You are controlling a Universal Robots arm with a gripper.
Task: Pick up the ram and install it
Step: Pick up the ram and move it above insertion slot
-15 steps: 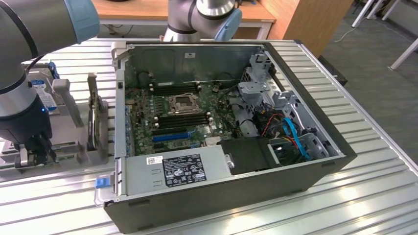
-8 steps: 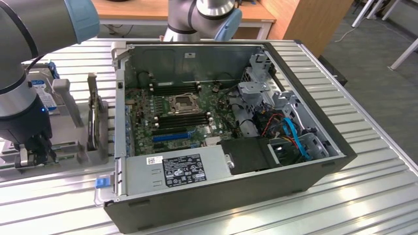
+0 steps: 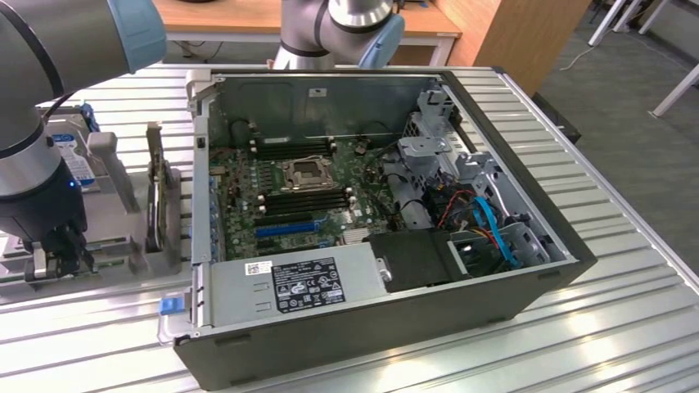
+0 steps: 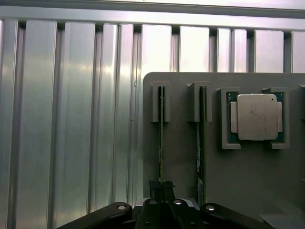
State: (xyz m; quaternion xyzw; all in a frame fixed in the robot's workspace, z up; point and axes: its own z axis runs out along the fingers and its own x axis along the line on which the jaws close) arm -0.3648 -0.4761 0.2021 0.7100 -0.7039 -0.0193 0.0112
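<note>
at the exterior view's left the robot arm reaches down over the ribbed metal table (image 3: 611,327), with its gripper (image 3: 55,258) low over a grey holder (image 3: 110,246) that lies just beside the open computer case (image 3: 361,327)

in the wrist view the grey holder carries, from one side to the other, 2 thin green sticks standing on edge in their own slots and then the square silver processor (image 4: 257,117) in its pocket. the ram (image 4: 161,129) is the stick nearest the holder's outer edge, with the second stick (image 4: 200,138) just beside it. the gripper's 2 black fingertips (image 4: 156,187) are pressed almost together, and they look to be pinching the ram's thin edge near one end

the ram sits upright and straight in its slot, so the lift does not seem to have begun. judged from this, the task is in its early part: the grip appears made, while the pick-up, the carry and the seating are all left

further toward the exterior view's right, inside the case, the motherboard (image 3: 245,205) lies flat with long black memory slots (image 3: 311,199) on either side of the processor socket (image 3: 304,173). no stick can be seen standing in them
</note>
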